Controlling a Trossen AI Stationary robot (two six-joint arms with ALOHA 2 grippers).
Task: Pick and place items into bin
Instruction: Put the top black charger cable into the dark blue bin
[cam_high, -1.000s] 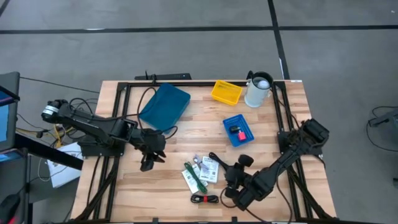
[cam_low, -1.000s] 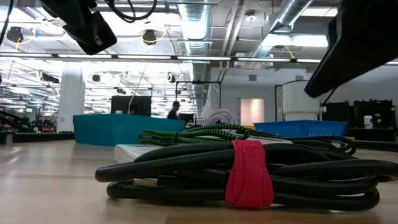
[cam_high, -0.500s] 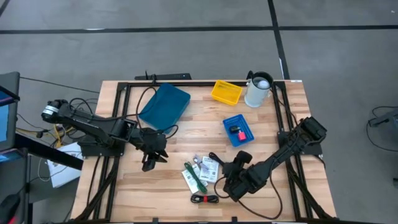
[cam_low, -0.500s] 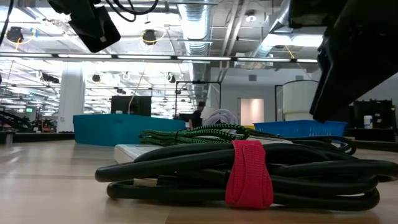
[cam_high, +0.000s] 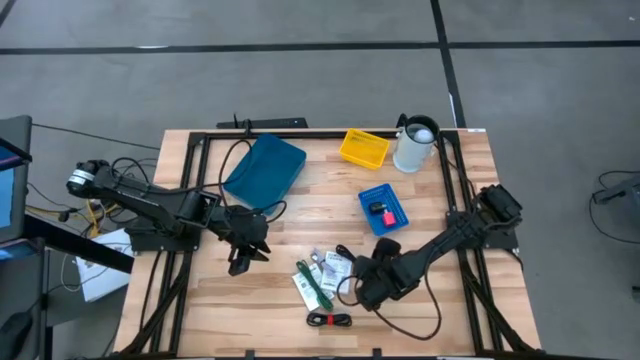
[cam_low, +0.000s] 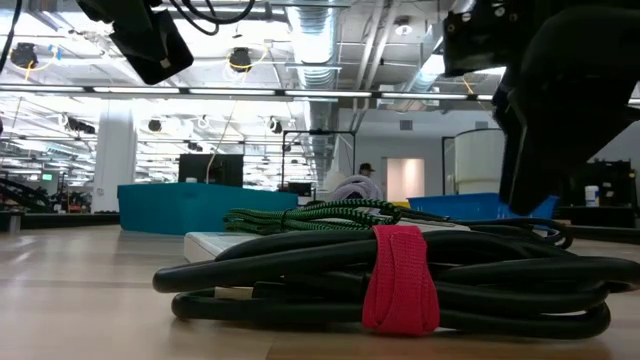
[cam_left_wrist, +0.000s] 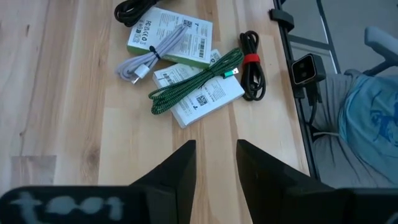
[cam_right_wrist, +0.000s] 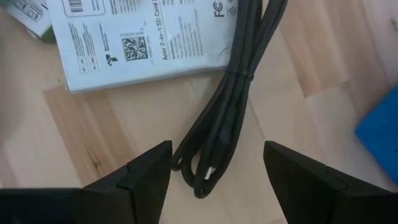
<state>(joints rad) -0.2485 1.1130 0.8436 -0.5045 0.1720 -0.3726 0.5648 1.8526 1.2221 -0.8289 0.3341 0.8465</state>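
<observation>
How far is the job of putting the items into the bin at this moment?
Done: a black item and a pink-red item lie in the small blue bin. In hand: the open right gripper hovers over a bundled black cable beside a white printed card. Left: green braided cable, grey cable, red-strapped black cable.

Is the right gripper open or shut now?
Open. In the right wrist view, the right gripper has its two dark fingers wide apart, with the black coiled cord lying on the wooden table between them.

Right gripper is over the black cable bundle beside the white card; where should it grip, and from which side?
Grip the black cable bundle at its mid-length, where the strands run together, coming straight down with the right gripper open astride it, clear of the white card.
</observation>
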